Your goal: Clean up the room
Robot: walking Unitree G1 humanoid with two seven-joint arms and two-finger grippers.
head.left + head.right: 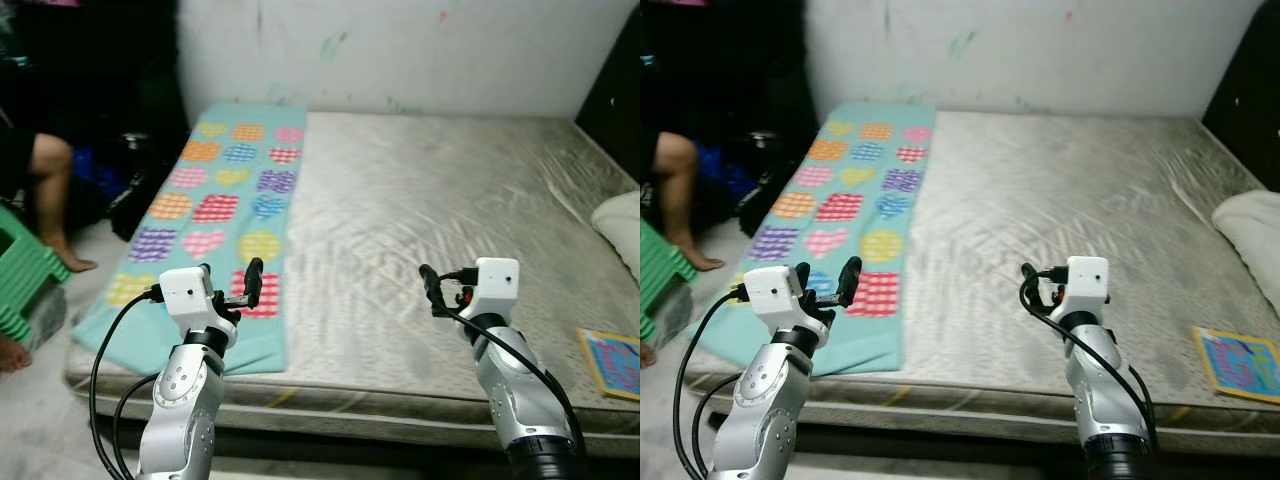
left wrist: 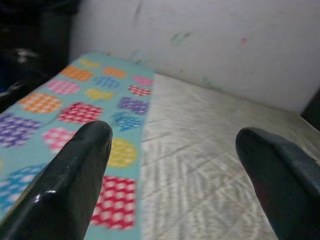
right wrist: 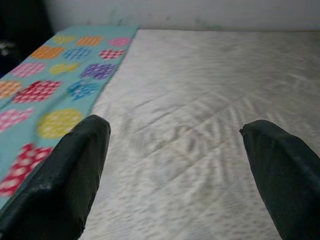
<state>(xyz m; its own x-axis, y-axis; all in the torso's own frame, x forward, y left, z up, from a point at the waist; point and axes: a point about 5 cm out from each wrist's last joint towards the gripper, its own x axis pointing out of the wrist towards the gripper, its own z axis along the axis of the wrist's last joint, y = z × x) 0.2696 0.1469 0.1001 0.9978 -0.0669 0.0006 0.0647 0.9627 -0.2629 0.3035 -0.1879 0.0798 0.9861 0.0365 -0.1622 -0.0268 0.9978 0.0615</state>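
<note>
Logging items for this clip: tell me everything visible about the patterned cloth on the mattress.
The cloth is a teal sheet printed with checked hearts, circles and squares in pink, orange, purple, yellow, blue and red. It lies flat along the mattress on the robot's left, from near the wall to the front edge. Nothing grips it.

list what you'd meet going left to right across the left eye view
green stool → person's leg → teal blanket → left pincer → bare mattress → right pincer → book
</note>
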